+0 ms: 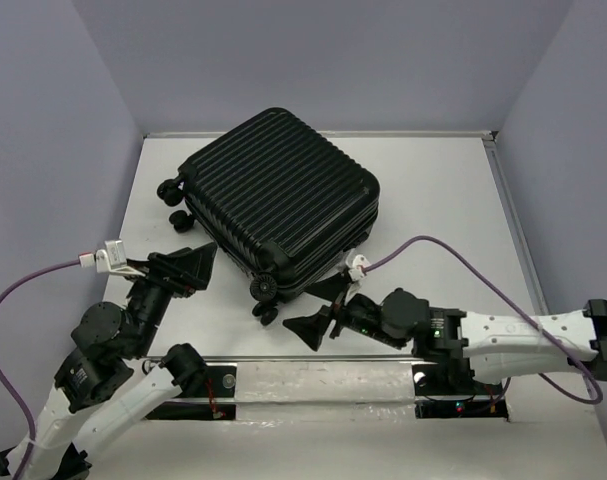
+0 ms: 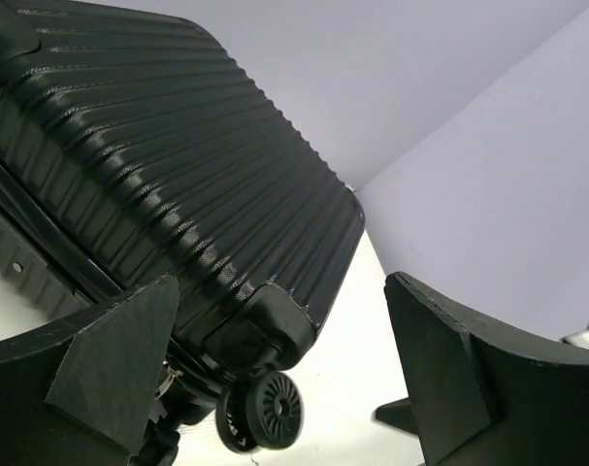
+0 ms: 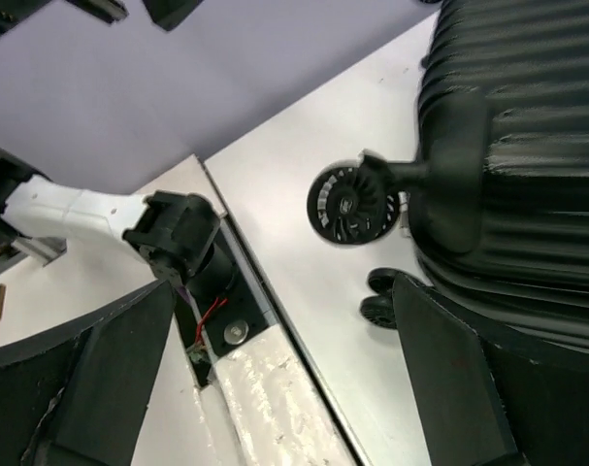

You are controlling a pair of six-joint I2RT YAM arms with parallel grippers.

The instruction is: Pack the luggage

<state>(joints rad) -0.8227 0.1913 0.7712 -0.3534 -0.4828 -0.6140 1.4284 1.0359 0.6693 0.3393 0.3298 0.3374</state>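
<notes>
The luggage (image 1: 278, 200) lies flat on the table (image 1: 433, 200), toward the far left, with its two shells brought together. Whether the seam is fastened cannot be told. The left gripper (image 1: 190, 267) is held with its jaws wide apart just beside the near left edge of the case, and nothing is gripped. The right gripper (image 1: 320, 308) is likewise spread wide and empty, just beside the near corner where a wheel (image 3: 352, 204) sticks out.

Several risks are judged from this position. The case could be shoved across the table if a finger is driven against its glossy, ribbed shell, since little grip is offered there. A finger could be caught on a wheel at the near corner, and the case could be turned or dragged by it. If the seam is not fastened, the upper shell could be lifted by a bump from below. The right cable (image 1: 463, 250) is looped close to the case corner and could be snagged there.

By count, one piece of luggage is seen. Four wheels are made out in the top view: two at the left corner, two at the near corner. Two arms, two grippers and two purple cables are seen, the left cable (image 1: 23, 290) among them. No loose items to be packed are seen.
</notes>
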